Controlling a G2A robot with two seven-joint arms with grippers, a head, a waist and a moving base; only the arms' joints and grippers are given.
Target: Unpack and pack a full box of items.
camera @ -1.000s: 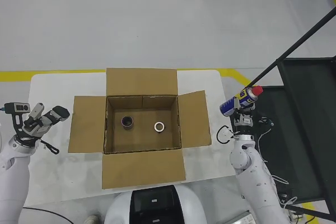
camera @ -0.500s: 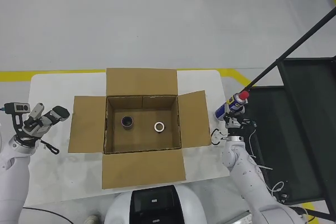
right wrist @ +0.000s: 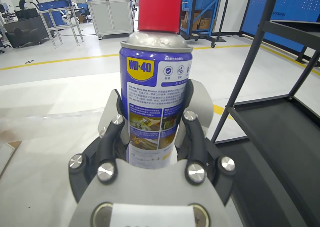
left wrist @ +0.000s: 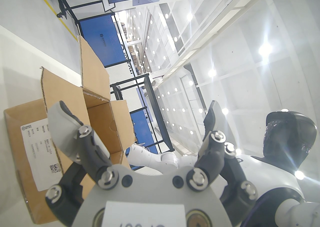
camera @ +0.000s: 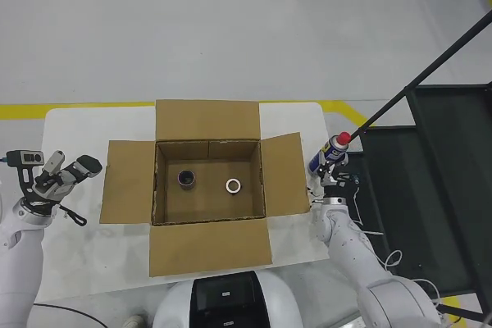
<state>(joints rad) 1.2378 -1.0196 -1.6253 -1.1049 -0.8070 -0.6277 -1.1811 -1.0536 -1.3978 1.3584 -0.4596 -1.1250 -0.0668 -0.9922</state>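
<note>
An open cardboard box point(camera: 131, 193) sits mid-table with its flaps spread; inside lie a dark roll point(camera: 186, 178) and a pale roll point(camera: 234, 186). My right gripper point(camera: 331, 170) is shut on a blue spray can point(camera: 328, 152) with a red cap, held upright at the table's right edge, just right of the box's right flap. In the right wrist view the spray can point(right wrist: 155, 97) stands between the gripper point(right wrist: 153, 107) fingers. My left gripper point(camera: 70, 168) stands open and empty left of the box; in its own view the gripper point(left wrist: 135, 117) faces the box point(left wrist: 27, 122).
A black metal shelf rack point(camera: 443, 180) stands close against the table's right side, with a slanted black bar point(camera: 418, 78) above it. The white table point(camera: 82, 127) has bare room left of and behind the box. Yellow floor tape runs behind the table.
The right arm has carried the spray can left, from over the rack's edge to the table's right edge, tilting it more upright. The left arm has stayed still.
</note>
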